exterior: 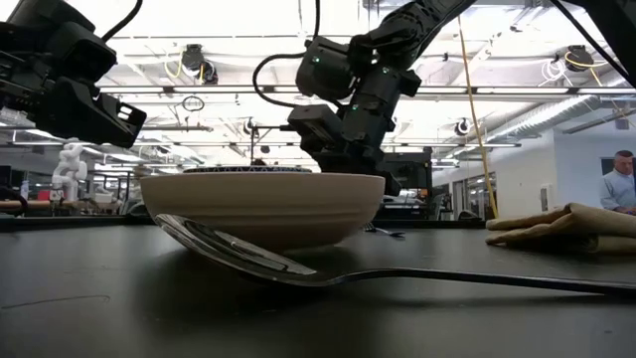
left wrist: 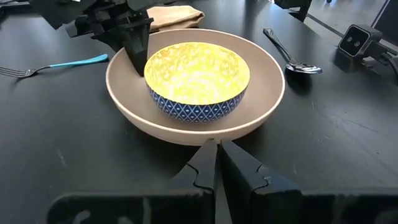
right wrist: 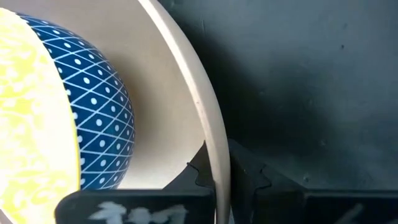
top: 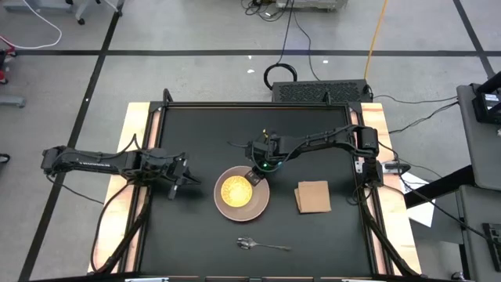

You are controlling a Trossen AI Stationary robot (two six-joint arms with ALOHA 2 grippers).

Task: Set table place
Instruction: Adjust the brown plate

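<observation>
Plate (top: 242, 196) with the yellow bowl (top: 236, 190) in it sits mid-counter (top: 196, 133), napkin (top: 313, 197) to one side, spoon (top: 262, 245) near the front, fork (left wrist: 56, 65) behind. Right tool (top: 254, 177) is pinched shut on the plate's rim; slide it slowly, keeping the rim level so the bowl stays put. Left tool (top: 175, 190) waits nearby, closed and empty.

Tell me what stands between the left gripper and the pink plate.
Nothing visible. The left gripper, shut, sits beside the pink plate, with only bare table between. The right gripper is shut on the plate's far rim.
</observation>
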